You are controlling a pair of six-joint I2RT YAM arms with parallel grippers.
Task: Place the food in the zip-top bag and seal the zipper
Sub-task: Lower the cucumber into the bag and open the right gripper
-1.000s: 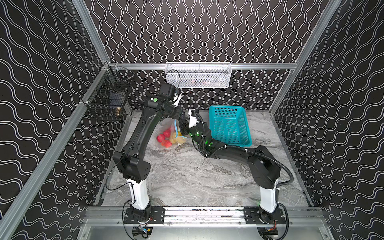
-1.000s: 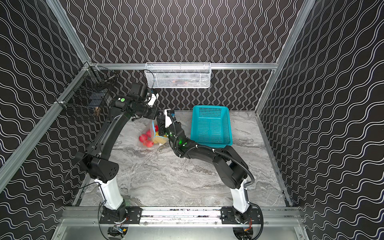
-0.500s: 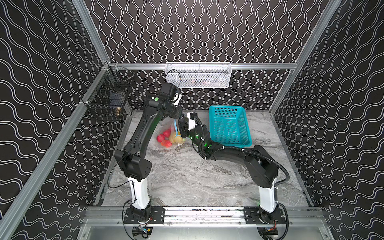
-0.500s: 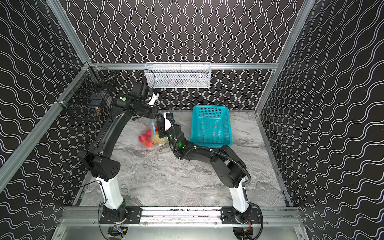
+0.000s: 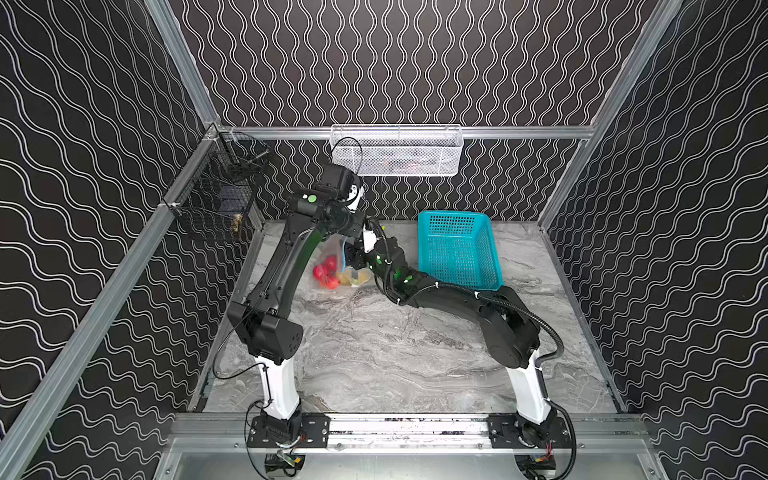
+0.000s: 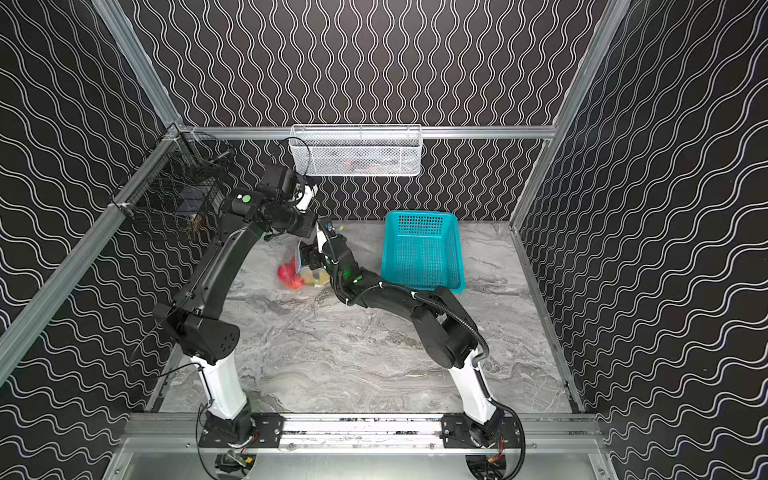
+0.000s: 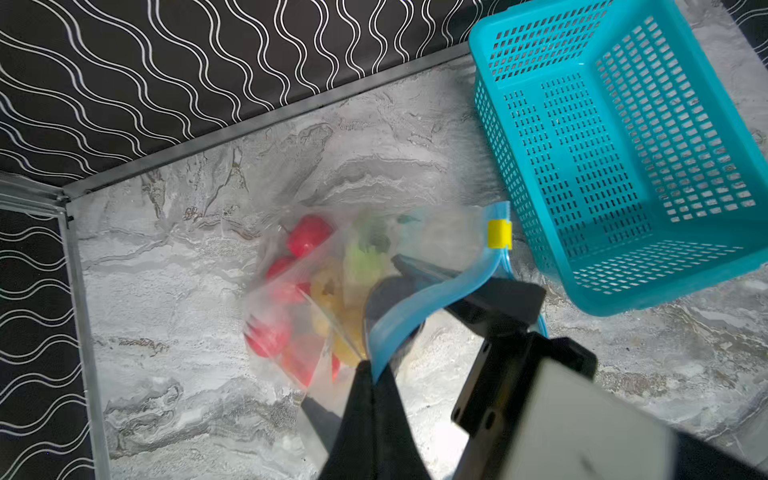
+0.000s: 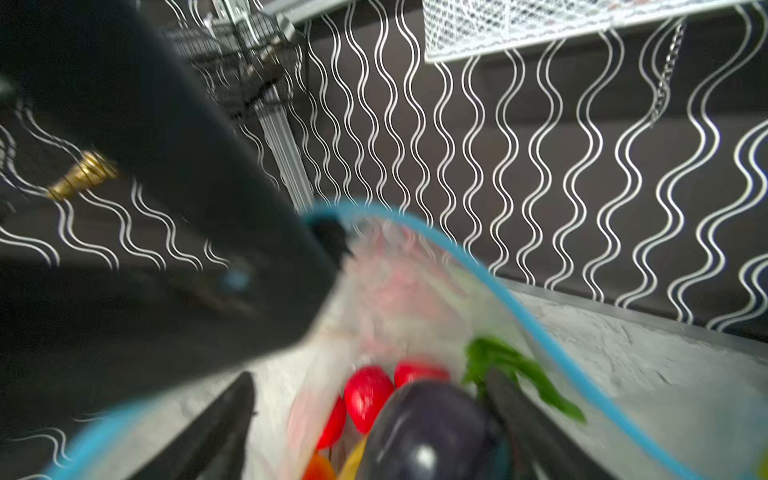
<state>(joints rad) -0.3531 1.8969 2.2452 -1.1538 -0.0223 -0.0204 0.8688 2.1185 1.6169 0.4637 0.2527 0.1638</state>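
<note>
The zip-top bag [image 5: 330, 253] [image 6: 293, 259] hangs with its mouth held up. My left gripper [image 7: 370, 368] is shut on the bag's blue zipper [image 7: 436, 291] strip; the yellow slider [image 7: 498, 234] sits at the strip's far end. Red tomatoes [image 5: 326, 272] [image 8: 365, 399], yellowish pieces [image 7: 332, 291] and a green vegetable [image 8: 511, 365] lie inside the bag. My right gripper [image 8: 370, 376] reaches into the mouth, open, its fingers [image 8: 232, 415] wide apart. A dark vegetable [image 8: 428, 432] sits between them inside the bag. In both top views the right gripper [image 5: 353, 262] [image 6: 309, 259] is at the bag's mouth.
A teal plastic basket [image 5: 451, 215] [image 6: 419, 214] [image 7: 561, 25] stands just right of the bag at the back. A white wire basket [image 5: 395, 153] hangs on the back wall, a black wire one [image 5: 220, 195] on the left wall. The two arms overlap near the bag.
My right gripper has pushed further into the bag's mouth and its jaws have spread wide. The left gripper has kept its hold on the zipper strip.
</note>
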